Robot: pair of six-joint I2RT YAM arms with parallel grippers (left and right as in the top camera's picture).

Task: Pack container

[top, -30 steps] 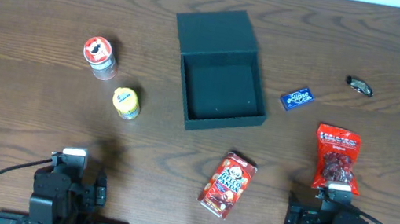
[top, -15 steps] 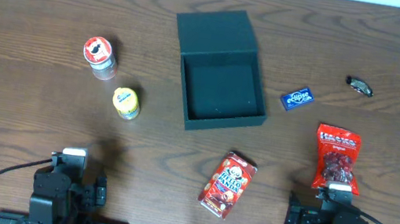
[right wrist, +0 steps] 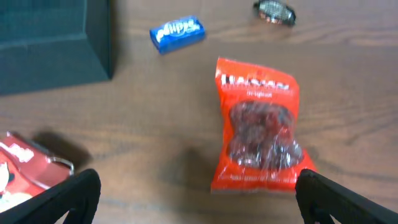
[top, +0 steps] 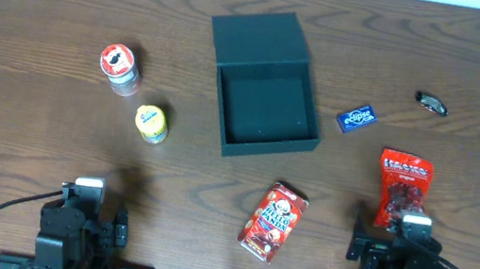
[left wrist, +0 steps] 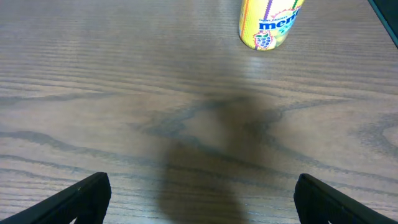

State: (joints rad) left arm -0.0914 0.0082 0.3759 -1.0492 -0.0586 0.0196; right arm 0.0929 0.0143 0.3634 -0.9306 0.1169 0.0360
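Straight ahead of the left gripper (left wrist: 199, 202) it's bare table (left wrist: 124, 93), nothing in the lane until the yellow Mentos can (left wrist: 268, 23) standing a little right of centre, the red-capped can (top: 118, 67) just beyond it, and a wide strip of wood runs between those two cans and the container (top: 264, 86). Tighter on the right: the red snack bag (right wrist: 261, 127) lies flat just ahead of the right gripper (right wrist: 199, 196), the red snack box (right wrist: 28, 171) sits off to its left, and only the band of wood between them leads up past the blue packet (right wrist: 177, 32) to the container's wall.
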